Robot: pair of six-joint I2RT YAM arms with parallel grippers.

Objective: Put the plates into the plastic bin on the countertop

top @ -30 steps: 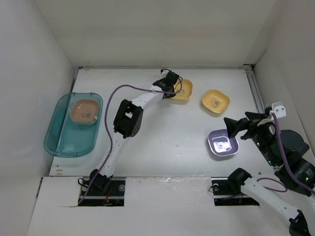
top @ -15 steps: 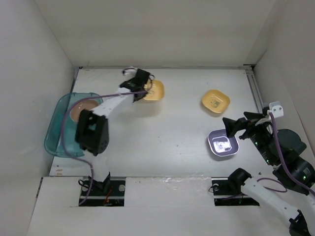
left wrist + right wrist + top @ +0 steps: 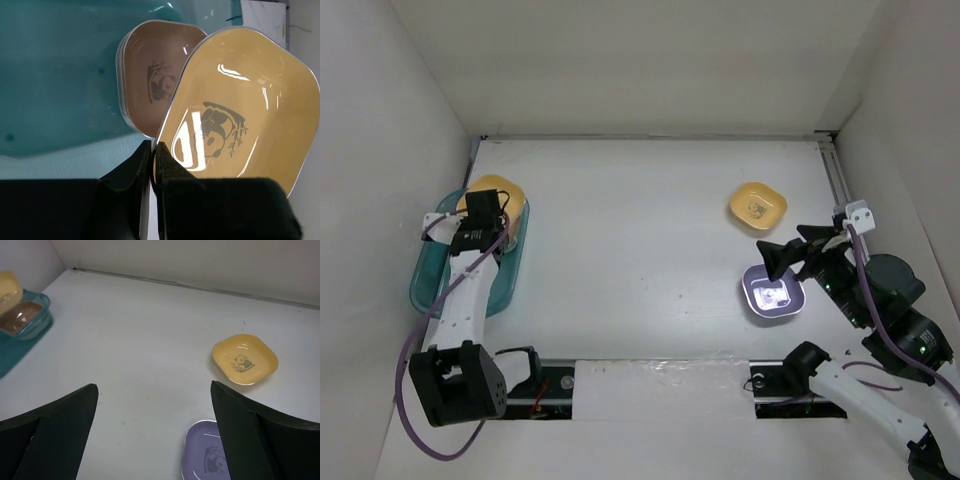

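Observation:
My left gripper [image 3: 486,214] is shut on the rim of a yellow-orange plate [image 3: 498,193] and holds it tilted over the far end of the teal plastic bin [image 3: 432,280]. In the left wrist view the gripper [image 3: 153,150] pinches this plate [image 3: 250,105] above a stack topped by a brown plate [image 3: 150,80] in the bin [image 3: 50,75]. My right gripper [image 3: 782,262] is open and empty above a purple plate [image 3: 773,293], which shows in the right wrist view [image 3: 207,455]. A second yellow-orange plate [image 3: 757,207] lies on the countertop [image 3: 640,230]; it shows in the right wrist view [image 3: 244,360].
White walls enclose the countertop on the left, back and right. A metal rail [image 3: 840,185] runs along the right side. The arm bases sit at the near edge.
My left arm has swung left with the yellow-orange plate, from the back middle of the countertop to above the bin. My right gripper has shifted slightly left over the purple plate.

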